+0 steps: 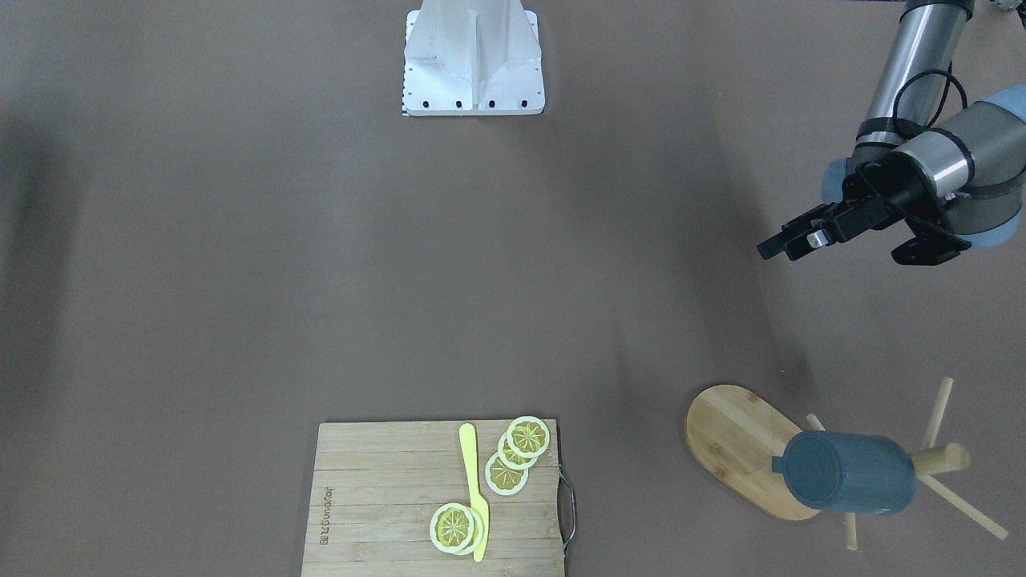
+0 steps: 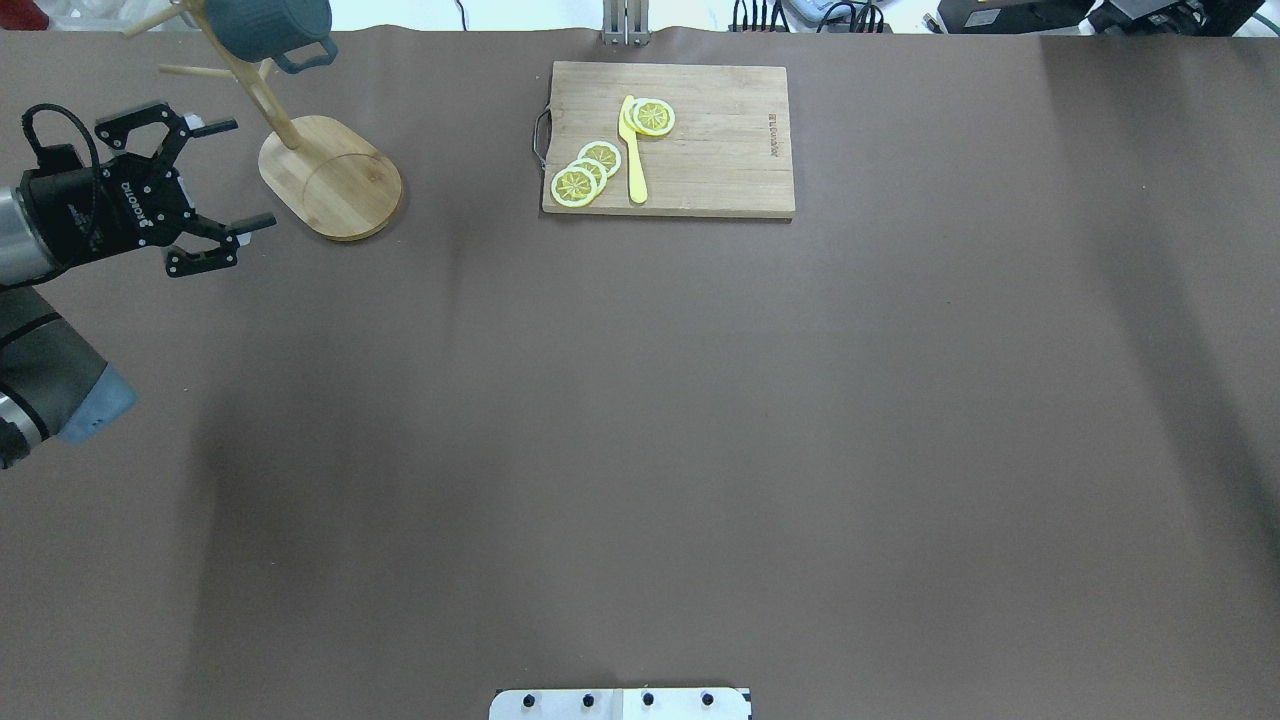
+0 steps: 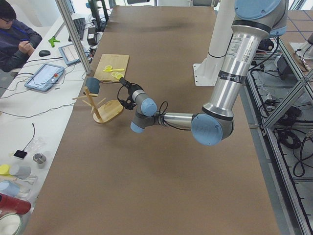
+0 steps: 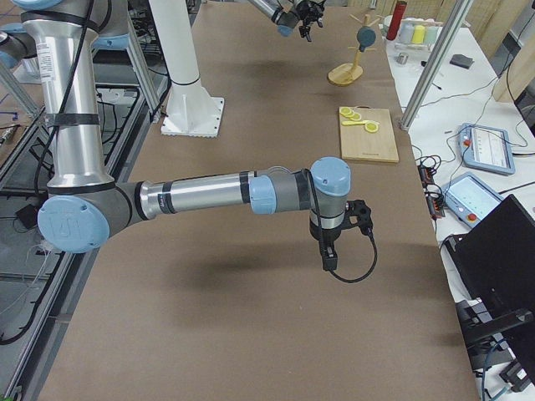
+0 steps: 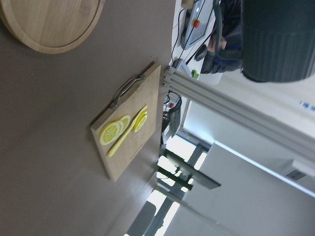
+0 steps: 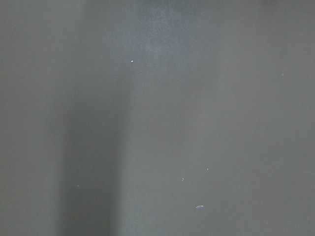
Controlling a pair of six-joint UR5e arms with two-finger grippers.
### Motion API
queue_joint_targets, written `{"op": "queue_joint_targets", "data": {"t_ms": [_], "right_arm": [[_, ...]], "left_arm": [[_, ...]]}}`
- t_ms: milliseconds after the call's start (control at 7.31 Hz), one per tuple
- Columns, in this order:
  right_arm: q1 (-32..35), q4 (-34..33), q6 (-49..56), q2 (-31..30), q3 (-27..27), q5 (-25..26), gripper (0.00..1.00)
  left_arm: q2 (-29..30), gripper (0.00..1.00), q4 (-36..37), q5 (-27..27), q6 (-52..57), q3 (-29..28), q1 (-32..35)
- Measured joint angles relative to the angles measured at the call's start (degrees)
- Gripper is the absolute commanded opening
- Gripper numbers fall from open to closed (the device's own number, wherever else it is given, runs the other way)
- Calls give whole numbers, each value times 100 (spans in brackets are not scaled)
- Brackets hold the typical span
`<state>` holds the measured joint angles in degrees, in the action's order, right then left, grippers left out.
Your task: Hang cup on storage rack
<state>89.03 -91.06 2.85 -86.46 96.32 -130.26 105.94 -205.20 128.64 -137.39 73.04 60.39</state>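
The wide brown-covered table (image 2: 640, 450) carries the light bamboo storage rack (image 2: 335, 180), a mug tree with an oval base, a round post and thin angled pegs, which stands by the table's far edge.

The grey-and-silver right arm (image 4: 209, 194) stretches over bare table well apart from the rack. Its right gripper (image 4: 328, 255) shows only small in the right side view, so whether its fingers are spread or closed cannot be told.

The grey-and-silver left arm (image 2: 30, 250) reaches in on the robot's side of the rack.

A rectangular bamboo cutting board (image 2: 720, 150) with a metal handle lies well apart from the rack, to the robot's right of it.

The dark slate-blue ribbed cup (image 1: 858, 477) hangs on an upper peg of the rack, lying sideways above the base.

The black left gripper (image 2: 237, 175) hovers near the rack's base, apart from it, fingers spread wide and empty.

On the board, away from the rack, lie a yellow knife (image 2: 634, 170) and yellow lemon slices (image 2: 575, 185).
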Motion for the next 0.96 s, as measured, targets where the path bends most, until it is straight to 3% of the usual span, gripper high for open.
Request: {"op": "queue_joint_targets", "data": {"t_ms": [274,411,684,958], "right_arm": [[0,0,-3,-56,16,-6,100],[3,0,-3,-96,39,-8,100],[11,0,2,-156,90,-9,100],[16,0,-1,-182,119,-3,100]], "left_arm": [[31,99,899,1981,1050,395,1126],[30,99,1317,2563,1718,481,1546],[-4,99,2058,2930,3053,515,2008],[-67,99,2832,2959,4429,521,2287]]}}
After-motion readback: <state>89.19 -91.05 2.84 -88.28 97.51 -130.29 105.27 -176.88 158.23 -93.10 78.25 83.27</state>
